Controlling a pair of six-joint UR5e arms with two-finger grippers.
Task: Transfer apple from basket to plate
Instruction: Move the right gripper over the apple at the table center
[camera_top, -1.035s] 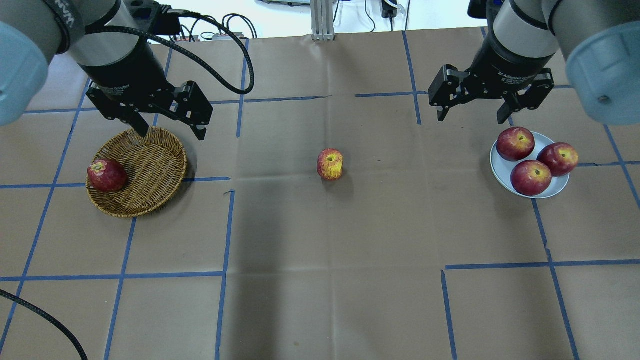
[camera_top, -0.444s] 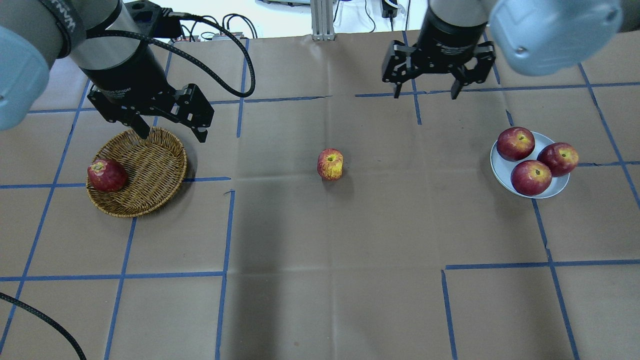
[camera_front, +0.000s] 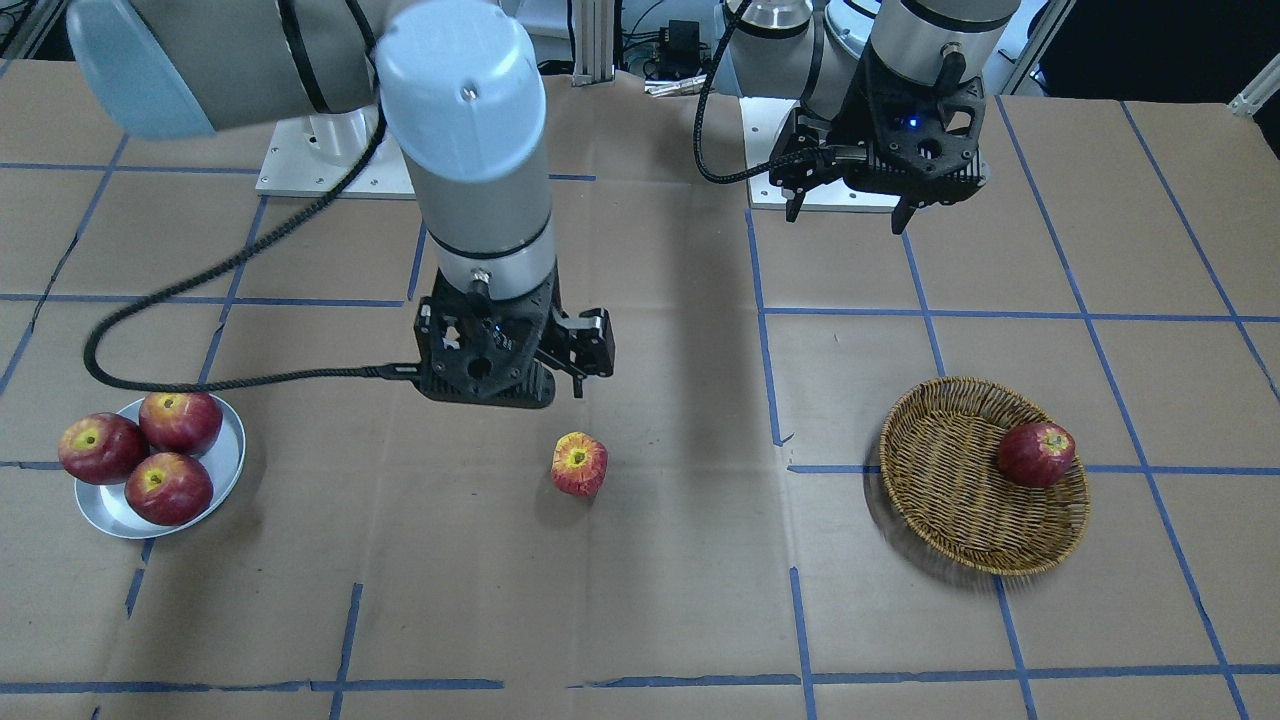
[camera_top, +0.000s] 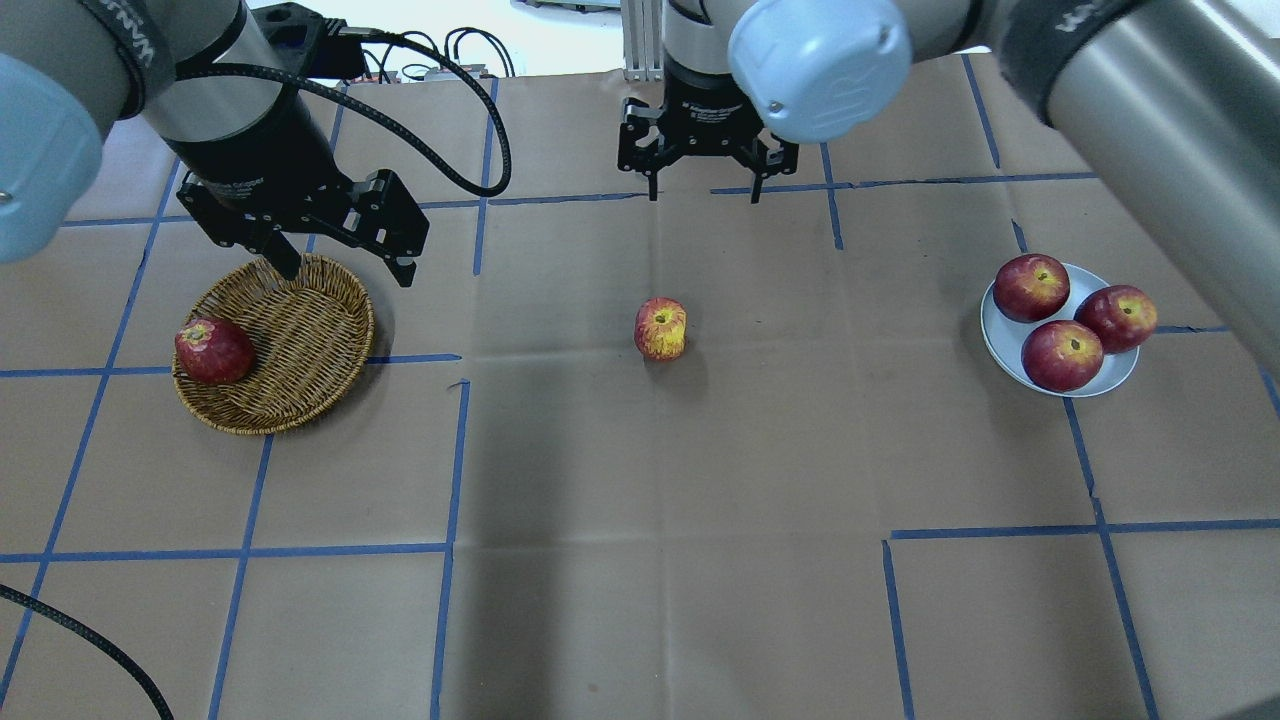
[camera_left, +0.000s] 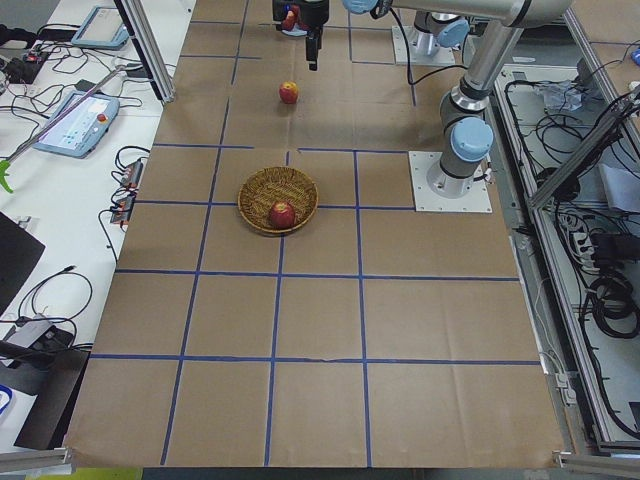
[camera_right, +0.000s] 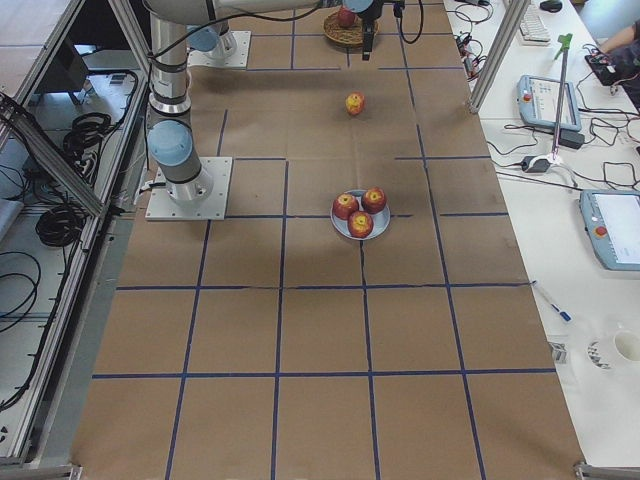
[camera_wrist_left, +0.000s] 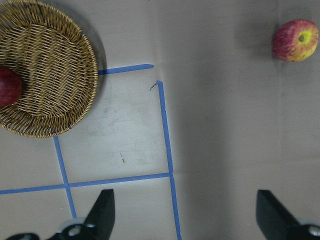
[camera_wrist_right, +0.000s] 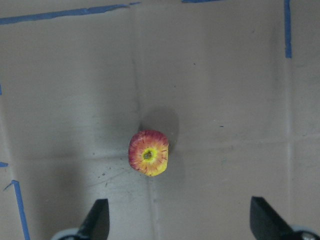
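The pinkish-red streaked apple (camera_top: 660, 328) with the yellow stem patch sits on the bare paper at mid-table, outside the basket; it also shows in the right wrist view (camera_wrist_right: 148, 153). The wicker basket (camera_top: 300, 335) at the left holds one dark red apple (camera_top: 213, 351). The silver plate (camera_top: 1003, 347) at the right carries three dark red apples. My right gripper (camera_top: 703, 196) is open and empty, raised over the table just beyond the streaked apple. My left gripper (camera_top: 345, 272) is open and empty, raised above the basket's far rim.
The table is covered in brown paper with a grid of blue tape lines (camera_top: 450, 460). An aluminium post (camera_top: 645, 40) and cables stand at the far edge. The three apples fill most of the plate, as the front view (camera_front: 140, 455) shows.
My right arm has swung left, from above the plate to above the table's middle near the streaked apple, still open. The left arm and all the apples have not moved.
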